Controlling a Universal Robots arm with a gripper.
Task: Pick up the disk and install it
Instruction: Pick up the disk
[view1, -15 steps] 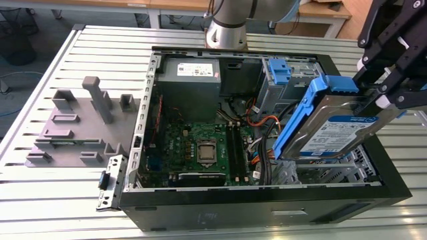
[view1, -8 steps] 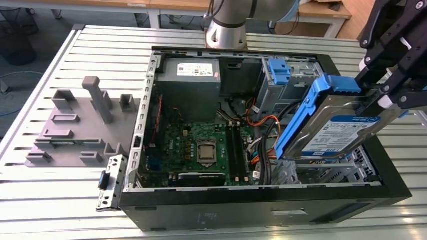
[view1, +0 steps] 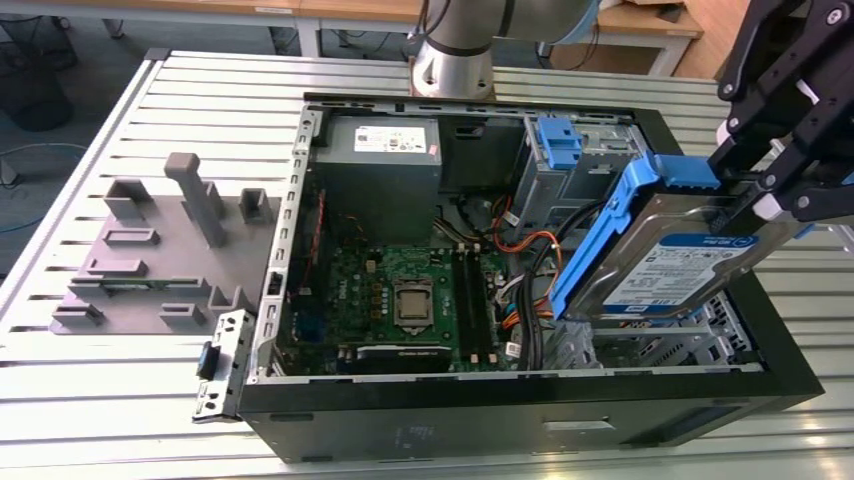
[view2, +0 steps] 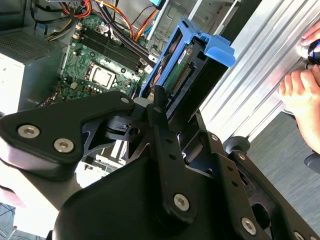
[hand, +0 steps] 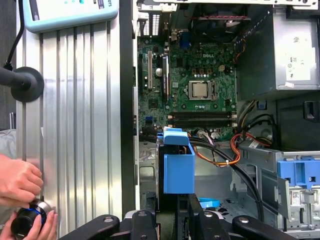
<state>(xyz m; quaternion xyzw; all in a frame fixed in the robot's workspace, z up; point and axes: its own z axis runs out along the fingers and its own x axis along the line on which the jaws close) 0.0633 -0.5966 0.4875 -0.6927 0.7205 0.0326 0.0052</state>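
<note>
silver disk (view1: 678, 268) edged in blue, green motherboard (view1: 400, 290), black tool (view1: 750, 203).

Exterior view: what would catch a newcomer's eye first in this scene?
The disk in its blue carrier, held tilted by the gripper above the open computer case, at the exterior view's right. Next, the green motherboard inside the case, and a person's hand at the table edge in the first wrist view.

The tool (view1: 758, 198) hangs tilted, clamped on the disk (view1: 674, 270).
</note>
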